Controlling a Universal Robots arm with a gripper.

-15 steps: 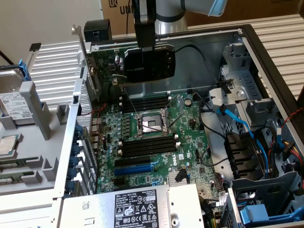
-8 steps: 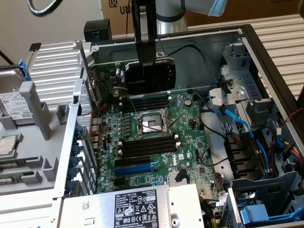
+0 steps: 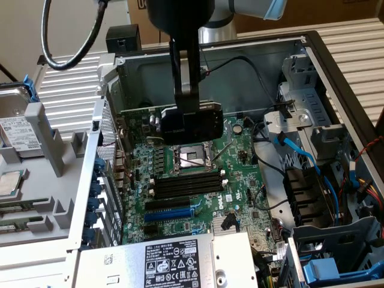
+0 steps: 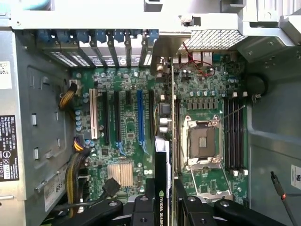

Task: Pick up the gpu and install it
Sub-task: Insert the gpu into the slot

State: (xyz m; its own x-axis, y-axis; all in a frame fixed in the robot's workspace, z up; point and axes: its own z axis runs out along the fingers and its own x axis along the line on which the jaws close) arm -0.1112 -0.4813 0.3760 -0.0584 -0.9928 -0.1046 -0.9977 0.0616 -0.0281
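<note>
Exterior view is showing the black two-finger gripper (image 3: pixel 187 105) clamping the thin green gpu card with black cooler (image 3: pixel 201 123), hanging near the open silver CPU socket (image 3: pixel 192 157); misaligned lowering could be crushing socket pins.

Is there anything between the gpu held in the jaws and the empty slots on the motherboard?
Nothing visible does. The gripper holds the gpu over the motherboard, near the blue slot; the slots are bare, and the yellow cables lie off to the side.
</note>
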